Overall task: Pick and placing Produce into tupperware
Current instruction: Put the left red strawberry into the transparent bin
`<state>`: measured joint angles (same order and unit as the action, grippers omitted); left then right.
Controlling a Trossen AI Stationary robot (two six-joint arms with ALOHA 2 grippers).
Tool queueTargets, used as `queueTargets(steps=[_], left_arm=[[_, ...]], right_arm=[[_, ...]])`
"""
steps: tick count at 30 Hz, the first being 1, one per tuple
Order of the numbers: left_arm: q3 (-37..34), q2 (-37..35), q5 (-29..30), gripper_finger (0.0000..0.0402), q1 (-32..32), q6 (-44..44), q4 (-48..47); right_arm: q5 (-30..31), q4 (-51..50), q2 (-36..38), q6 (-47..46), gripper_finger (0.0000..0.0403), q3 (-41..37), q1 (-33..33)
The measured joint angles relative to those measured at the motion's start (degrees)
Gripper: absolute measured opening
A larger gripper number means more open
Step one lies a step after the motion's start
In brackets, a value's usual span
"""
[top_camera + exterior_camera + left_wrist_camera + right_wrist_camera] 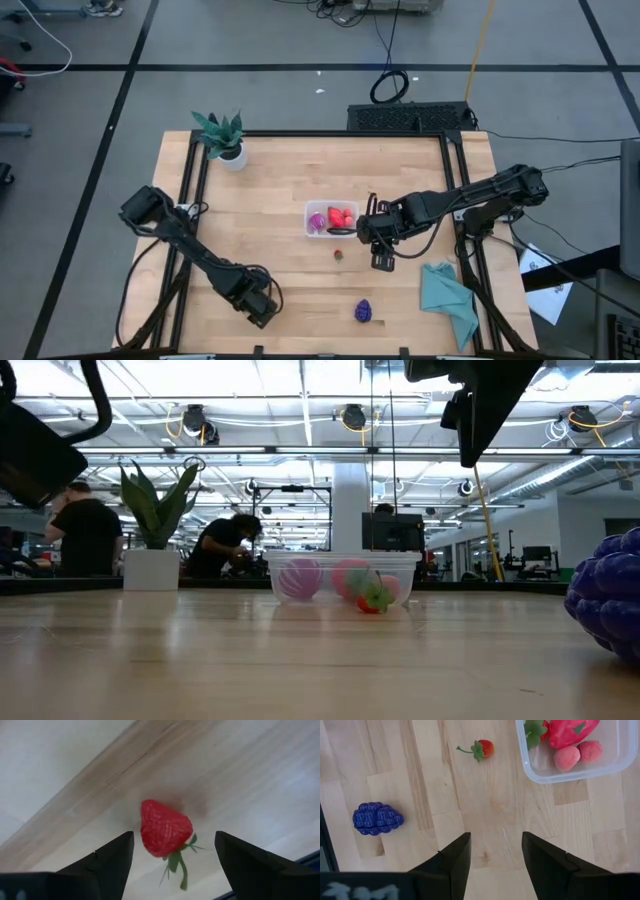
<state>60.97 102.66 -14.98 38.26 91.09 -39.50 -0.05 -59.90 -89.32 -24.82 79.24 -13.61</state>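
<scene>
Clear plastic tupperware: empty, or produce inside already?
Partly filled: the clear rectangular plastic tupperware holds red and pink fruit pieces; a small red strawberry lies outside.

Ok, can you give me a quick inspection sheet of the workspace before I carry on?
Surface: wooden table, no spills seen.
Job's things: tupperware holds a magenta ball and red pieces. Still on the wood are a small strawberry beside the tub, a purple cluster, and a second strawberry near the front edge.
Clutter: teal cloth and potted plant.
Grippers: left gripper is open, its fingers either side of the second strawberry without touching it. Right gripper is open and empty, beside the tub.
Cables: cables lie on the floor beyond the table.
Surroundings: people in the room behind.
</scene>
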Motion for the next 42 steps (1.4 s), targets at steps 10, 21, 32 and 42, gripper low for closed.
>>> queueTargets(steps=[10, 21, 32, 42], left_arm=[[0.0, 0.3, 0.0, 0.0243, -0.5, -1.9, -0.8], [0.0, 0.3, 0.0, 0.0191, -0.7, -2.5, -0.8], [0.0, 0.2, 0.0, 0.0142, -0.7, -3.6, -0.5], [0.1, -0.5, 0.0, 0.0139, -2.7, -7.0, -0.9]], right_arm=[[0.0, 0.1, 0.0, 0.0, 0.0169, 0.0, 0.0], [0.0, 0.1, 0.0, 0.0, 0.0169, 0.0, 0.0], [0.0, 0.1, 0.0, 0.0, 0.0169, 0.0, 0.0], [0.0, 0.1, 0.0, 0.0, 0.0169, 0.0, 0.0]])
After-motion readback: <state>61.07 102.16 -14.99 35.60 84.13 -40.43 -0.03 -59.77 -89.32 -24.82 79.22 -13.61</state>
